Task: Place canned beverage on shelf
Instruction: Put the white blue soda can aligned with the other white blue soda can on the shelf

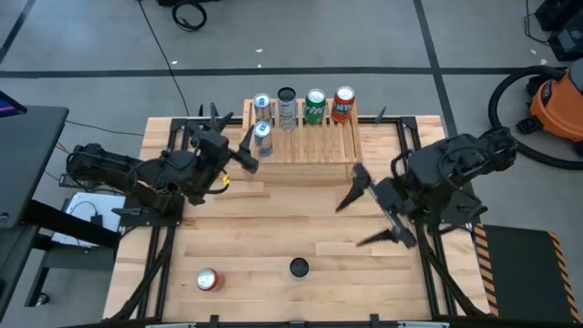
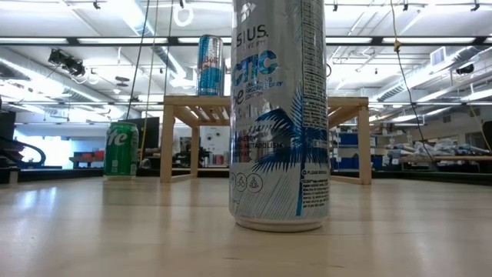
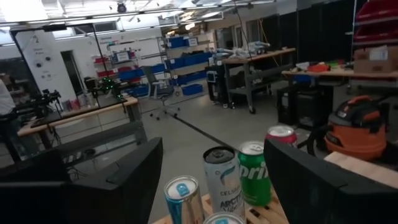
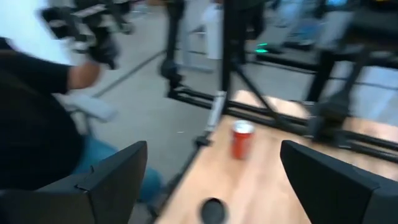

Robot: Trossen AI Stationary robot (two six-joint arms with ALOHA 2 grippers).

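The shelf (image 1: 305,141), a low light-wood rack with a slatted top, stands at the table's far middle. Along its far edge stand a blue-and-silver can (image 1: 262,103), a silver can (image 1: 287,109), a green can (image 1: 315,107) and a red can (image 1: 343,104). My left gripper (image 1: 253,148) reaches in from the left, part open beside another blue-and-silver can (image 1: 262,138) on the shelf's left part. My right gripper (image 1: 366,217) hangs open right of the table's middle, with nothing between its fingers. My left gripper has nothing between its two fingers, which come in level from the table's left side. The can stands upright on the shelf. In the left wrist view only its top rim (image 3: 224,219) shows, at the picture's lower edge between the fingers.
A tall silver-and-blue can (image 2: 279,115) with a dark top (image 1: 299,267) stands on the table near the front edge. A red can (image 1: 208,280) stands at the front left. The right wrist view shows a person (image 4: 37,124) beside the table. An orange vacuum (image 1: 556,105) sits on the floor at the right.
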